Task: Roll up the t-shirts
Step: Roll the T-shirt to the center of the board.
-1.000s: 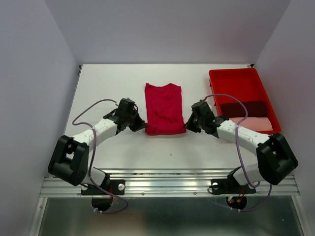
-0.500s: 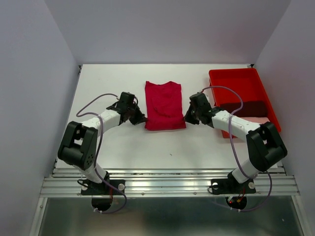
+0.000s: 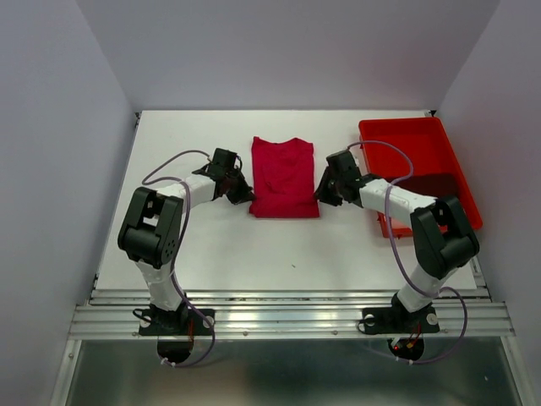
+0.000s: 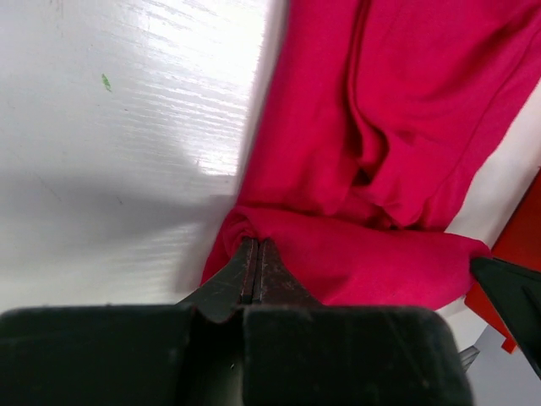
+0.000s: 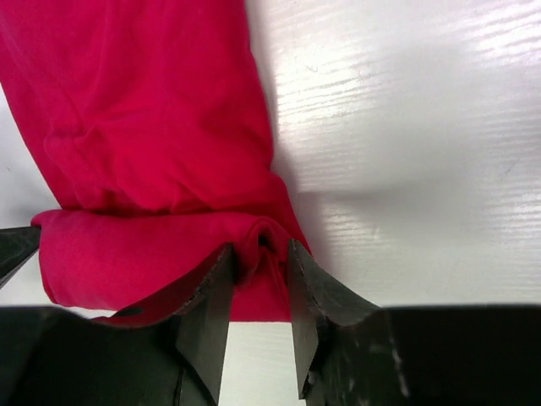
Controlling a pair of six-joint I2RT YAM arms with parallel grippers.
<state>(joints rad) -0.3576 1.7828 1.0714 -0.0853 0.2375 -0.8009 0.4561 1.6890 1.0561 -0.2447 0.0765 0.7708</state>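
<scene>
Top: white counter (image 3: 194, 245), plain pale walls, red tray (image 3: 406, 148) at far right. Crimson t-shirt (image 3: 285, 178) lies mid-counter, collar away from me, near hem rolled up. My left hand (image 3: 245, 196) and right hand (image 3: 321, 193) sit at the roll's ends.

Left wrist: left hand (image 4: 254, 249) clenched on the roll's corner, counter glossy.

Right wrist: right hand (image 5: 259, 254) released, jaws apart astride the roll's end.
</scene>
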